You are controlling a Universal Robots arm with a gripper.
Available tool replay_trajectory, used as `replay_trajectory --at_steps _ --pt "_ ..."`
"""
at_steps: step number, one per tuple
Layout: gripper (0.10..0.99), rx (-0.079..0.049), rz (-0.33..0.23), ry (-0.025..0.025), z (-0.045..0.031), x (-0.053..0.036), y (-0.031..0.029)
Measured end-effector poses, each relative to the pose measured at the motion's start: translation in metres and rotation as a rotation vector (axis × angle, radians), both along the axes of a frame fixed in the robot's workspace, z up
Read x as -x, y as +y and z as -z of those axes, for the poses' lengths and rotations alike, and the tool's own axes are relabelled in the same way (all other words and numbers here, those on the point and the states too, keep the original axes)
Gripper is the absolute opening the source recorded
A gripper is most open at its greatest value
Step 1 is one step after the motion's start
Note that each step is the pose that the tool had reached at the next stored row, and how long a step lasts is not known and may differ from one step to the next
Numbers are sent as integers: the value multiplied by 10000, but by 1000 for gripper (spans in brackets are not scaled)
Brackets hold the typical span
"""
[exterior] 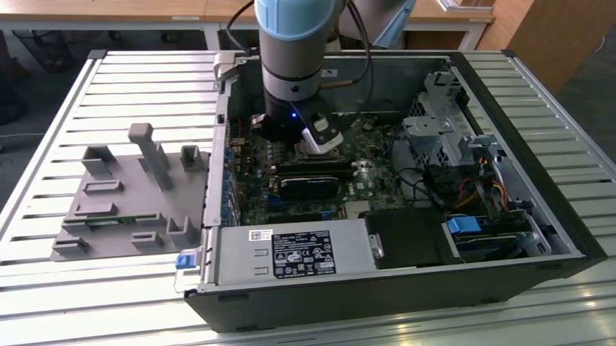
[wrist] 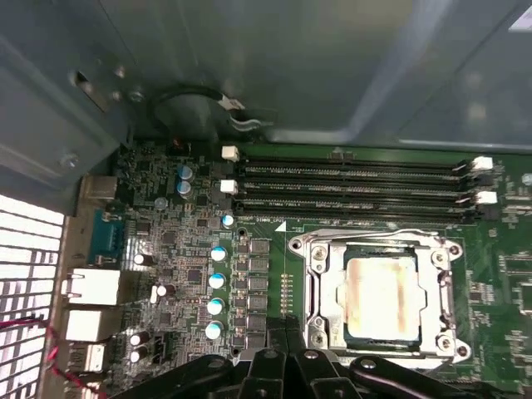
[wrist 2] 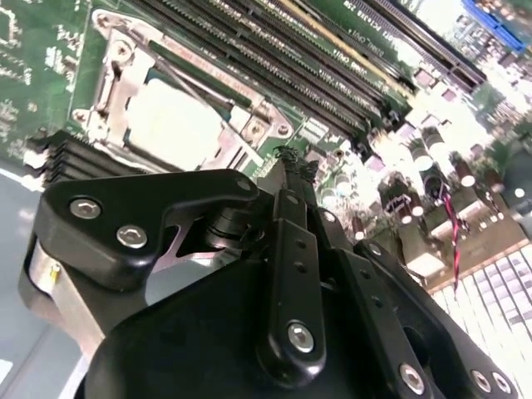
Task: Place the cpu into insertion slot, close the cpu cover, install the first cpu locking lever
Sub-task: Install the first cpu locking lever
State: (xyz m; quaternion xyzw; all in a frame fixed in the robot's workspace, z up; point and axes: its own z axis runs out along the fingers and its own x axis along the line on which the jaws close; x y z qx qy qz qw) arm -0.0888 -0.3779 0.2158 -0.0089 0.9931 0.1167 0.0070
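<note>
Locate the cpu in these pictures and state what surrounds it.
In both wrist views the cpu lies flat in the insertion slot, framed by the silvery cpu cover, beside the long black memory slots on the green motherboard.

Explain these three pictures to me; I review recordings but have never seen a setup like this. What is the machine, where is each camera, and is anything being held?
The machine is a single robot arm reaching down into an open computer case that lies on a slatted metal table. The exterior view comes from a camera off the arm and takes in the whole scene, including a grey plastic fixture beside the case. Both wrist views come from cameras riding on the arm, looking at the green motherboard past the black gripper. In both wrist views the cpu sits in the insertion slot, with the silvery cpu cover framing it and appearing to lie down over it. Long black memory slots run beside it. The gripper holds nothing and hangs close to the socket.
</note>
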Motion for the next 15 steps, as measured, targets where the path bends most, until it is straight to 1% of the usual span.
replay_trajectory --at_steps 4,9,11,13,15 --pt "106 0 -1 0 -97 0 1" --pt "106 0 0 0 -260 0 2" --pt "106 0 0 1 -311 0 2" --pt "106 -3 1 -1 -319 -14 3" --pt "106 -1 2 0 -320 -62 2"
